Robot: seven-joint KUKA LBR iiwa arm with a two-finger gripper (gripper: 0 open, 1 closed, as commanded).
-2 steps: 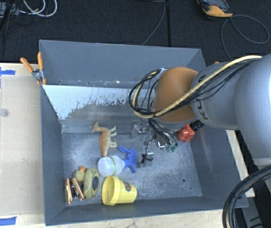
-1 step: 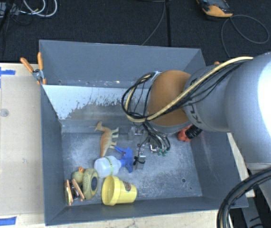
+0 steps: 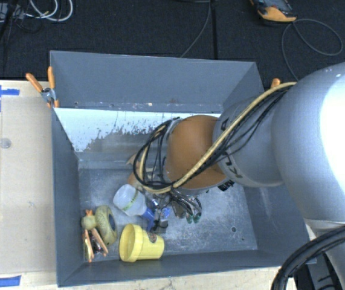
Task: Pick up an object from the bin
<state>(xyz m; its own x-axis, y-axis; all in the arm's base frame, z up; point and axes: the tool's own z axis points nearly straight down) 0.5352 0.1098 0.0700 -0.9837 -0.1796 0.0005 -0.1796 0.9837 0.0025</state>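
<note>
Tool low in bin's front-left part, just beside yellow cup.
Cannot tell whether spread or pressed together. Near front wall, yellow cup on its side; clear cup just behind it, olive ring to its left.

Premises: a robotics laboratory or test cell, not a home or a shop.

Grounds:
- A large silver industrial arm enters from the right.
- Its wrist sits under an orange cover. A bundle of black cables loops beside the cover, and a yellowish cable runs along the arm.
- The arm stands over a grey metal bin.
- The floor is dark carpet. Loose leads trail beyond the bin's far edge, and more wiring lies past its far-left corner.
</note>
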